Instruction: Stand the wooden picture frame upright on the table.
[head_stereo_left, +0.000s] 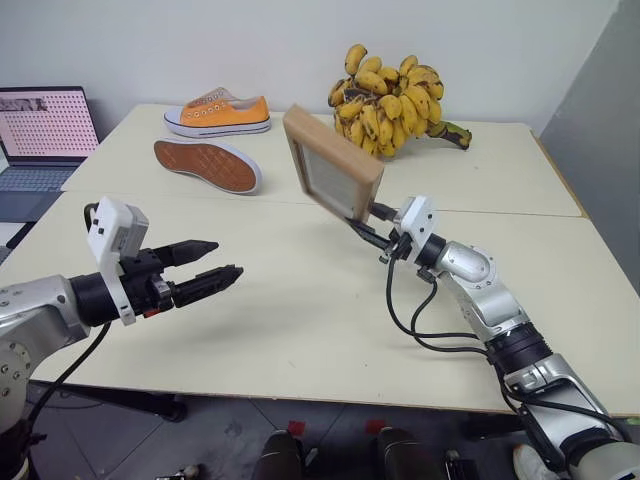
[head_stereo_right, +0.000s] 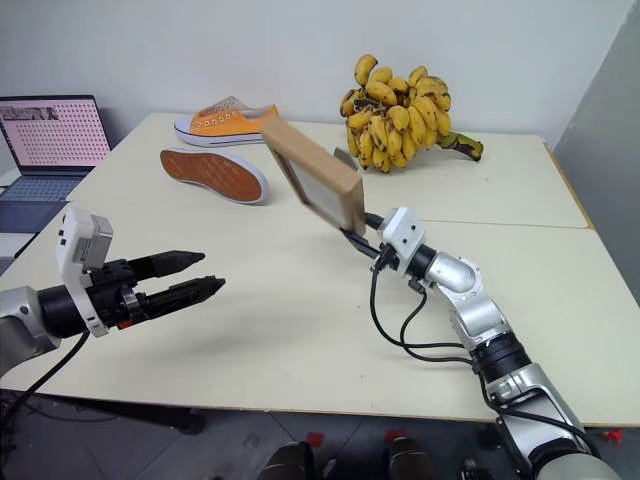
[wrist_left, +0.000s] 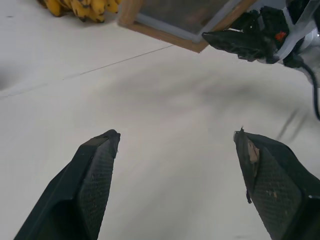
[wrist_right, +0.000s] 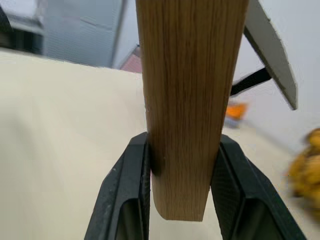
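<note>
Nearest me, my left gripper (head_stereo_left: 220, 260) hangs spread wide over the table (head_stereo_left: 300, 300), holding nothing. Farther out, my right gripper (head_stereo_left: 362, 222) pinches the wooden picture frame's (head_stereo_left: 330, 163) lower corner, holding it tilted above the table, before the bananas (head_stereo_left: 392, 100).

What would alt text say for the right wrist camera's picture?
Two black fingers of the right gripper clamp the edge of the wooden picture frame, held above the pale table. Its grey easel stand juts out behind; yellow bananas blur at one side.
</note>
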